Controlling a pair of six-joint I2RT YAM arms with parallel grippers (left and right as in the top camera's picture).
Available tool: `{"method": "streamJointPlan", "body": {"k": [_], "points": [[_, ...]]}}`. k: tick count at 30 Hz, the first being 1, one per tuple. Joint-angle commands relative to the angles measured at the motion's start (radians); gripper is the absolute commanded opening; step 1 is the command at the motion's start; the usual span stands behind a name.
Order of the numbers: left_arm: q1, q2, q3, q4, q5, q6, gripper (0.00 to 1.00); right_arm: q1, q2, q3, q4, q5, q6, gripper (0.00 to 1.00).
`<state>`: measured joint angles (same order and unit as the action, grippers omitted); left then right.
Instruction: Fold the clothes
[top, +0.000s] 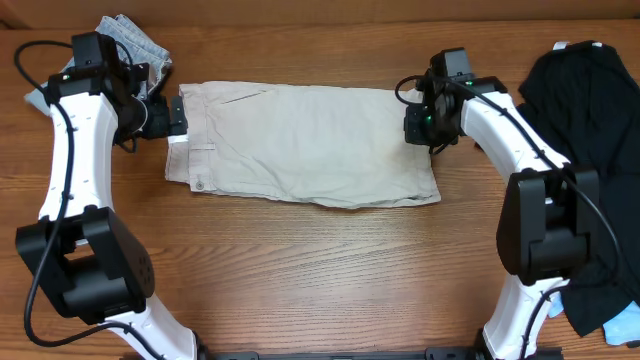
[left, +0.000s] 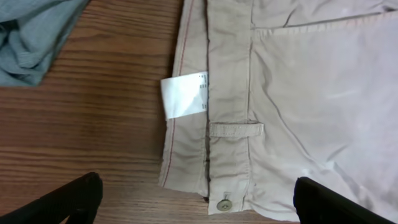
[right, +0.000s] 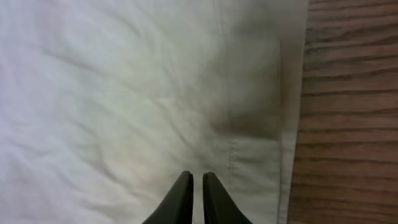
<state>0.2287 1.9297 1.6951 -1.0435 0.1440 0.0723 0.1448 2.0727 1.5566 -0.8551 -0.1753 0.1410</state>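
Right gripper (right: 197, 198) over khaki shorts (right: 124, 93) near hem (right: 290, 124)

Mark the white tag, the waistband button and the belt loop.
white tag (left: 184, 95), left wrist view, its middle.
waistband button (left: 224, 204), left wrist view, its face.
belt loop (left: 236, 129), left wrist view, its middle.

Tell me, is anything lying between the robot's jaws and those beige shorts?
Nothing visible does. The left jaws hang open directly over the waistband of the shorts, by the white tag. The right jaws, shut, sit over the hem end. The blue-grey garment and the black garment lie off to the sides.
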Motion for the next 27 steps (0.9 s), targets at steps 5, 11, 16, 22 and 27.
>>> {"method": "streamJointPlan", "body": {"k": [5,11,16,22,27], "points": [[-0.005,0.113,-0.005,0.002,0.032,0.064,1.0,-0.002,0.075,-0.001,0.001,0.005,-0.011,0.1],[-0.005,0.187,-0.005,0.016,0.111,0.144,1.0,-0.002,0.079,-0.001,0.002,0.005,-0.011,0.1],[-0.006,0.256,-0.005,0.051,0.156,0.152,1.0,-0.002,0.079,-0.001,-0.002,0.006,-0.011,0.11],[-0.006,0.314,-0.005,0.066,0.172,0.153,1.0,-0.002,0.079,-0.001,-0.002,0.005,-0.011,0.11],[-0.008,0.351,-0.005,0.069,0.198,0.153,1.0,-0.002,0.079,-0.001,0.005,0.005,-0.011,0.11]]}}
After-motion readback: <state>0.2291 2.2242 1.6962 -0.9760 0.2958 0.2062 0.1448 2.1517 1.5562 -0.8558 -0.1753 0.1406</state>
